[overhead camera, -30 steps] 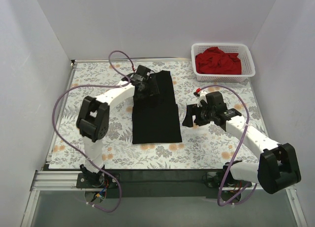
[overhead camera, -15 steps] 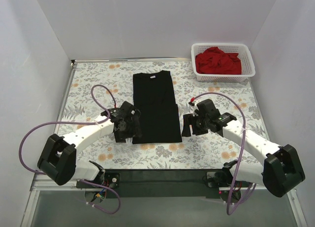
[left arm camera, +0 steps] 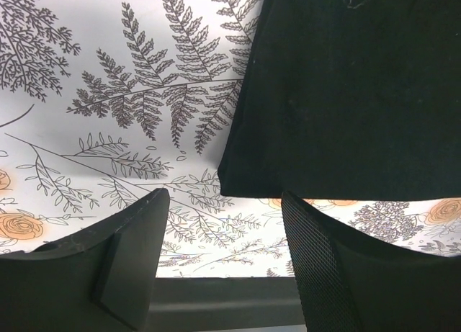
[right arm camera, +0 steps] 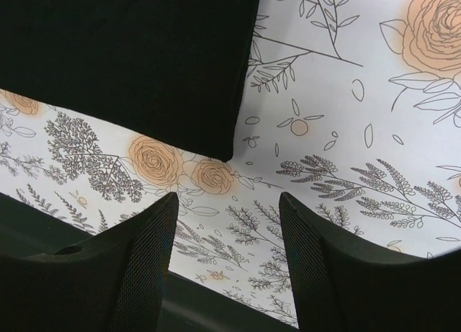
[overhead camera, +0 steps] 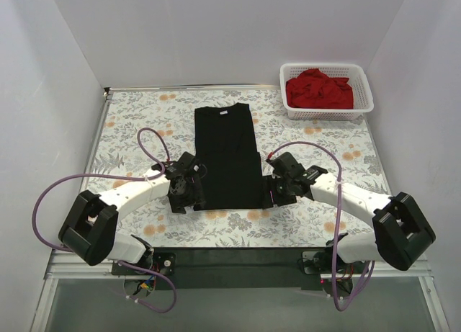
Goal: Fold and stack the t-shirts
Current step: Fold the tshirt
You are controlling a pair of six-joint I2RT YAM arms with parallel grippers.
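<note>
Lying flat on the flowered table (overhead camera: pixel 130 130), the black t-shirt (overhead camera: pixel 227 152) was a long folded strip, collar far. The left arm (overhead camera: pixel 133 194) and right arm (overhead camera: pixel 353 199) stretched low and inward from the near edge. A white basket (overhead camera: pixel 328 114) at the far right held the crumpled red t-shirt (overhead camera: pixel 317 89). The left gripper (overhead camera: pixel 189 191) hung at the shirt's near left corner, the right gripper (overhead camera: pixel 276 190) at its near right corner, each parted, gripping nothing.
</note>
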